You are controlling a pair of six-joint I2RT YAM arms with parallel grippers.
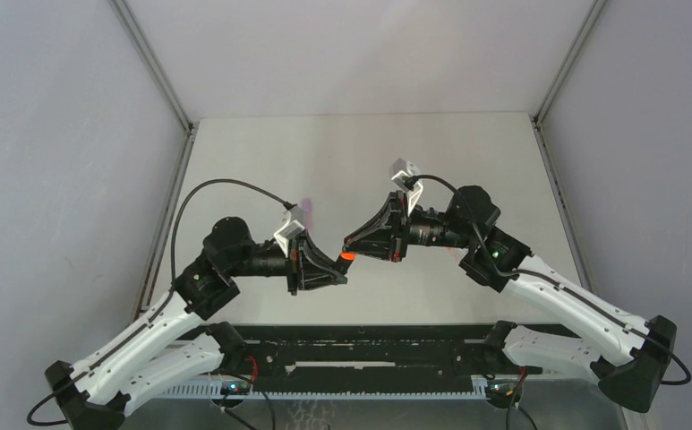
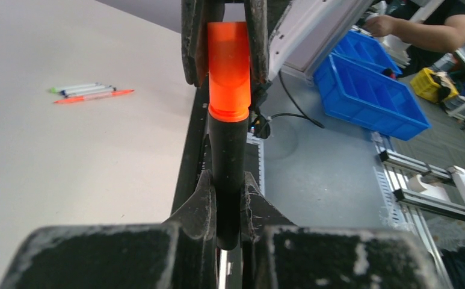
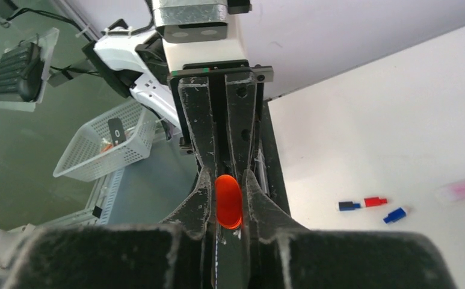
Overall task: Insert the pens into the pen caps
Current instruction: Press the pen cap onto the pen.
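From above I see grey walls (image 1: 46, 134) and a pale table (image 1: 261, 161). The left gripper (image 1: 339, 269) and right gripper (image 1: 351, 245) meet tip to tip over the table.

Left wrist: my left jaws are clamped on the black highlighter (image 2: 228, 156), with the orange cap (image 2: 228, 72) on its end. Blue bins (image 2: 356, 114) stand off-table, contents unclear.

Right wrist: my right jaws pinch that cap, and a white basket (image 3: 106, 147) holds something small.

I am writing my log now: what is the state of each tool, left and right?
Left tool: closed on the black highlighter.
Right tool: closed on the orange cap.
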